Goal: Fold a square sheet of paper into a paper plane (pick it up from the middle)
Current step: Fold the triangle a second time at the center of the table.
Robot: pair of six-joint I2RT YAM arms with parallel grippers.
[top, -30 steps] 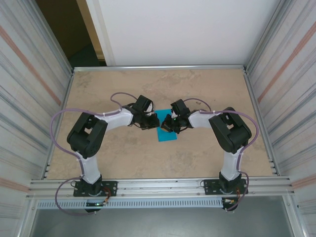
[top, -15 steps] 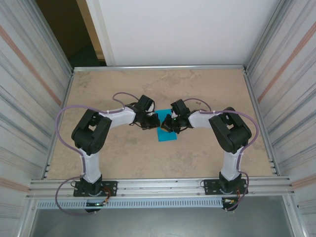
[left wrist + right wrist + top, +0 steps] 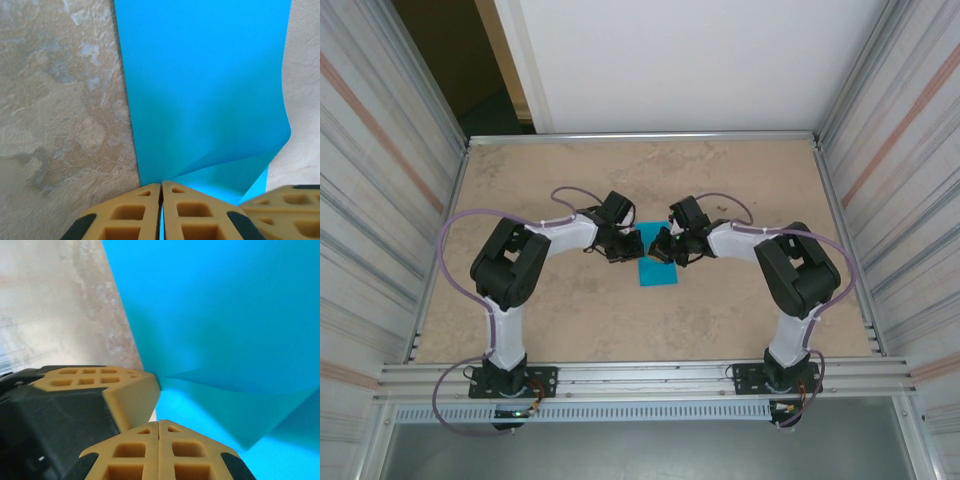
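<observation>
Both our elbows have drifted toward 3 o'clock; the paper sheet (image 3: 658, 274) stays in the middle of the table (image 3: 560, 180). Our left gripper (image 3: 161, 186) clamps its lifted edge to fold it. The right gripper (image 3: 158, 424), at its 3 o'clock, has its fingers together; we cannot tell if it grips.

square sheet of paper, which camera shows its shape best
Left wrist: the square sheet of paper shows both side edges and its lifted curl. Top external gives a small teal patch; right wrist a close crease.
</observation>
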